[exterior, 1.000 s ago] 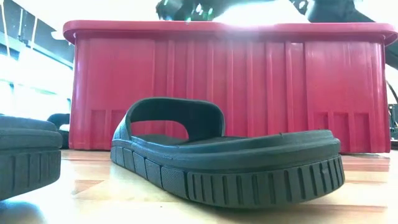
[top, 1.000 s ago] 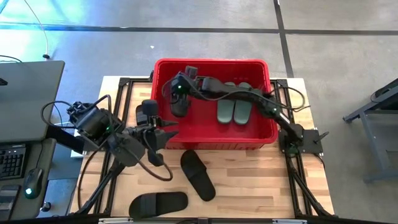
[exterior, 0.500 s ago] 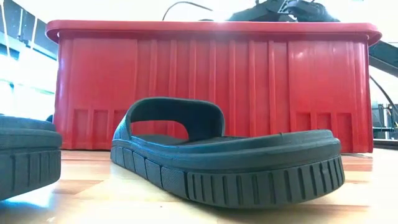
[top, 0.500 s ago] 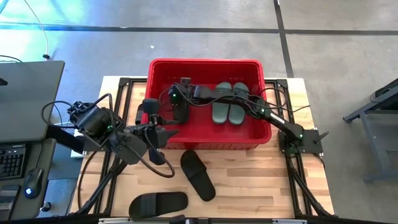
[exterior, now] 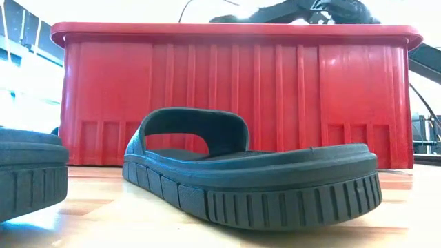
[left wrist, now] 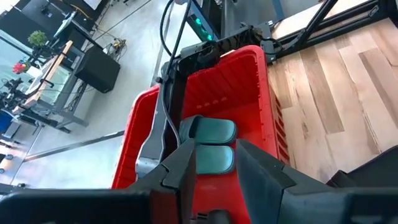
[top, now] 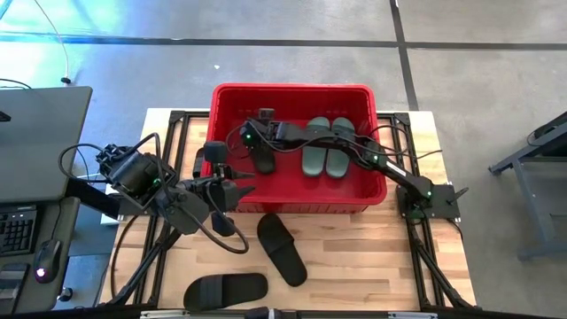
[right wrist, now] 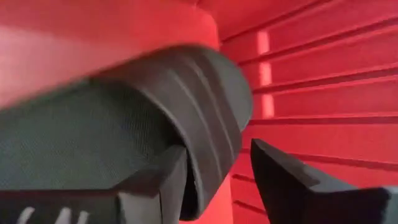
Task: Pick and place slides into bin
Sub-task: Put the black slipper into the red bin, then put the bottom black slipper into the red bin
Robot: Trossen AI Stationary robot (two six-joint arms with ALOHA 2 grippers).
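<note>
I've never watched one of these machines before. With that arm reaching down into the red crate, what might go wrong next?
The right gripper is low inside the bin at a black slide; if the strap catches on a finger as it lifts, the slide could be dragged back out. The left gripper waits high above the bin's front-left part, so swinging down toward the two black slides on the table might knock the crate.

even daylight from above, blown-out glare behind the bin at table level, and the right wrist's close slide smeared soft.
</note>
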